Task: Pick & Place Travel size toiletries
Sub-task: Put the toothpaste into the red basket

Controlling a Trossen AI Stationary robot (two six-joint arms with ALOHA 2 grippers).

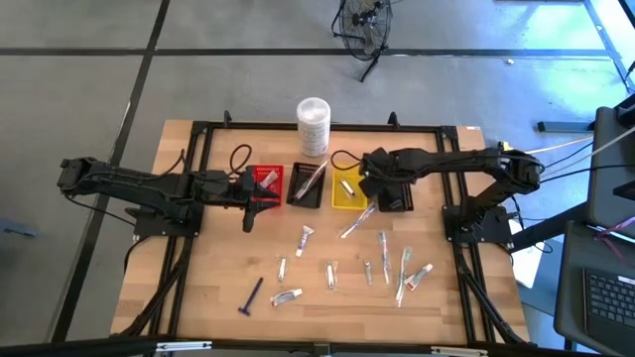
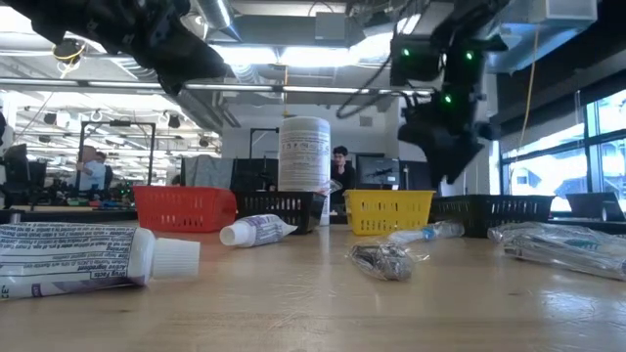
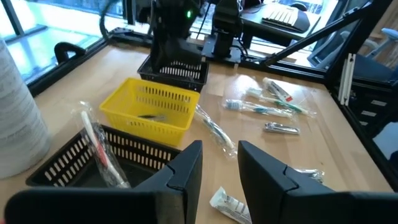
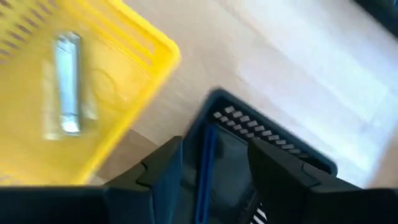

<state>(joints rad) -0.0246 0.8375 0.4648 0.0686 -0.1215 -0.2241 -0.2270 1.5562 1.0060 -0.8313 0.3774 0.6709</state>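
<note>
I have the left gripper (image 1: 247, 220) just near of the red basket (image 1: 266, 181), fingers (image 3: 186, 171) spread and empty. Right gripper (image 4: 208, 163) hovers over the black basket (image 4: 273, 149) right of the yellow basket (image 1: 344, 190), fingers parted and empty above a blue razor (image 4: 205, 168) lying in it. Other toiletries (image 1: 330, 275) lie scattered on the counter (image 1: 198, 288) nearer me, pointing various ways.

The high view looks straight down on the whole table (image 1: 198, 288), the low view level across it, the right wrist view close from above, the left wrist view slanting out across the table; all share the yellow basket (image 1: 346, 190).
</note>
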